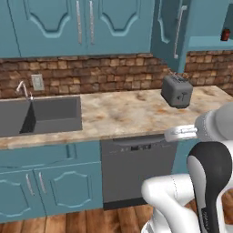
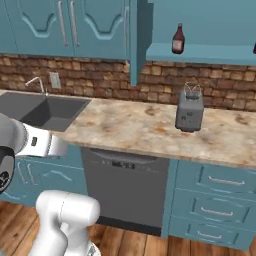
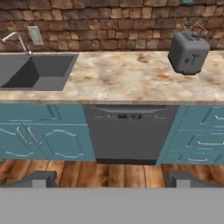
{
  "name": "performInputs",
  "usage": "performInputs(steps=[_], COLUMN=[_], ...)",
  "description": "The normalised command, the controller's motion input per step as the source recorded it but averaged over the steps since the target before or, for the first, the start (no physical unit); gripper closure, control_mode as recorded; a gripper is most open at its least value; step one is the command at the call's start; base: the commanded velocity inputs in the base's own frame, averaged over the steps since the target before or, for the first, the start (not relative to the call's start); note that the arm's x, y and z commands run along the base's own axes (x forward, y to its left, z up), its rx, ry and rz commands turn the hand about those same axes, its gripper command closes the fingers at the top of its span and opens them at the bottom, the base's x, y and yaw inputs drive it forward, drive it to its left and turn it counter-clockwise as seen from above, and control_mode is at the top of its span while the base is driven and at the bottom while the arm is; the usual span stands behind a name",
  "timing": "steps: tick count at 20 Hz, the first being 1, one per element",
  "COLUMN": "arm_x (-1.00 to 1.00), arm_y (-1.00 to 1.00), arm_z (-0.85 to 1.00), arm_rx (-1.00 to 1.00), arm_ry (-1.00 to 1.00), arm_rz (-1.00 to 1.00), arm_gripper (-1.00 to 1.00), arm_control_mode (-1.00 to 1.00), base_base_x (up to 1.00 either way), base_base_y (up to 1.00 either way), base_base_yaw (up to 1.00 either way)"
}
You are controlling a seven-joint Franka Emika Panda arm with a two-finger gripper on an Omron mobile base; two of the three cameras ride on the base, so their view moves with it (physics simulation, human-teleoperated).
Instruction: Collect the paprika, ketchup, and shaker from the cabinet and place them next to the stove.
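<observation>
The cabinet (image 2: 200,52) on the wall at the right stands open, its door (image 1: 175,32) swung out. The ketchup (image 2: 178,39), a dark brown-red bottle, stands upright on its teal shelf. The paprika (image 1: 225,35), a tiny red jar, sits on the same shelf at the far right. My gripper (image 3: 111,179) is open and holds nothing, its dark fingertips (image 3: 39,178) wide apart. It hangs low in front of the counter, far below the shelf, facing the dishwasher. The shaker and the stove are out of view.
A grey toaster (image 1: 177,91) stands on the marble counter (image 1: 123,113) below the open cabinet. A sink (image 1: 41,113) with a faucet is at the left. A dishwasher (image 3: 129,133) sits under the counter, between teal doors and drawers, above a wooden floor.
</observation>
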Motion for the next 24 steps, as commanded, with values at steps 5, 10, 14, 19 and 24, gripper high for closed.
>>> performInputs(steps=[5,10,14,19,24], arm_x=[0.00,0.00,0.00,0.00,0.00], arm_y=[0.00,0.00,0.00,0.00,0.00], arm_z=[0.00,0.00,0.00,0.00,0.00], arm_rx=[0.00,0.00,0.00,0.00,0.00], arm_ry=[0.00,0.00,0.00,0.00,0.00], arm_rz=[0.00,0.00,0.00,0.00,0.00], arm_gripper=[-1.00,-1.00,-1.00,-1.00,-1.00], arm_control_mode=[1.00,1.00,1.00,1.00,1.00], base_base_x=[-0.10,0.04,0.37,0.66,0.76], base_base_y=[-0.94,-0.90,-0.56,-0.30,-0.22], base_base_yaw=[-0.26,-0.15,-0.02,0.00,0.00])
